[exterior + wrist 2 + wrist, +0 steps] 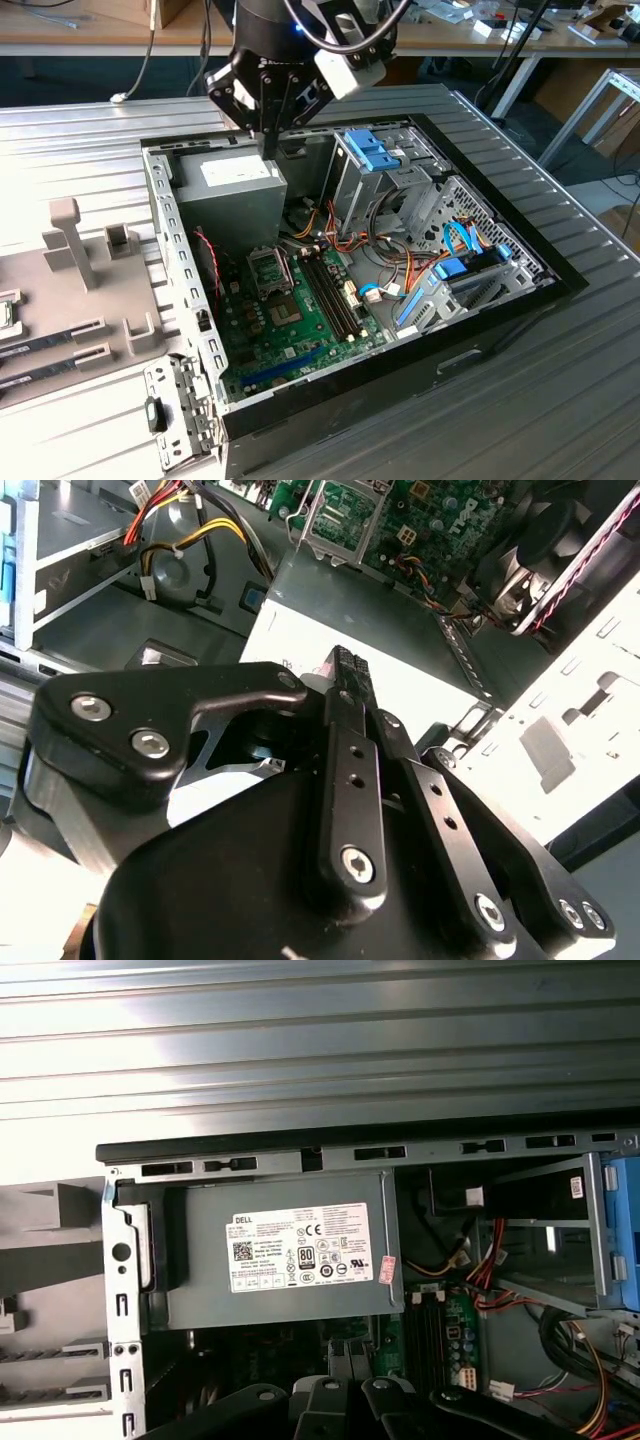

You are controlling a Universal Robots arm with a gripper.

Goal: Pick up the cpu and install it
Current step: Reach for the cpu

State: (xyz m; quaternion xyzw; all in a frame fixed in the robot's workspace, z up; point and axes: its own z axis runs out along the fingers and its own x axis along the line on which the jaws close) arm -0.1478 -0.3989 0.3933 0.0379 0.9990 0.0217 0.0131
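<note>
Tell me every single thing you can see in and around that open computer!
table: one, ribbed grey metal, under everything
computer case: one, black-rimmed, open, on the table
power supply: one, grey with a white label, case's far corner
motherboard: one, green, case floor
socket frame: one, silver, on the motherboard
drive bay: one, grey with blue latches, beside the power supply
wires: several, orange, yellow, red, beside the drive bay
holder blocks: several, grey, exterior view's left of the case
gripper: one, black, above the power supply
</note>
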